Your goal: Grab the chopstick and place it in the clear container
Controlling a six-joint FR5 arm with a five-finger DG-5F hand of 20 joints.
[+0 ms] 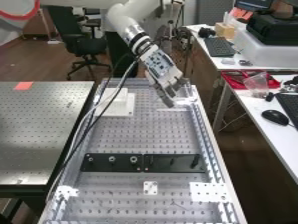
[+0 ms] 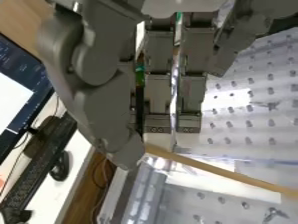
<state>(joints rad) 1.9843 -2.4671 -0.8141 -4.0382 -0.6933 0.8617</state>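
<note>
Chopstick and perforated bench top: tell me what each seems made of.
The chopstick looks like smooth wood, perhaps bamboo, judging by its plain tan colour. The bench top looks like bare metal with a dull shine: silvery grey, with bright patches of glare.

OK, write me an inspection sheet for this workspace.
Surface: grey metal bench with a grid of holes.
Job's things: thin tan chopstick slanting out from the thumb tip; rim of a clear, see-through container near it.
Clutter: two black bars end to end across the bench; white block; small white square plate.
Hand: dark grey hand curled, apparently pinching the chopstick.
Cables: black and pale cables hanging from the arm along the bench's left in the high view.
Surroundings: black office chair; white desk with black mouse.
</note>
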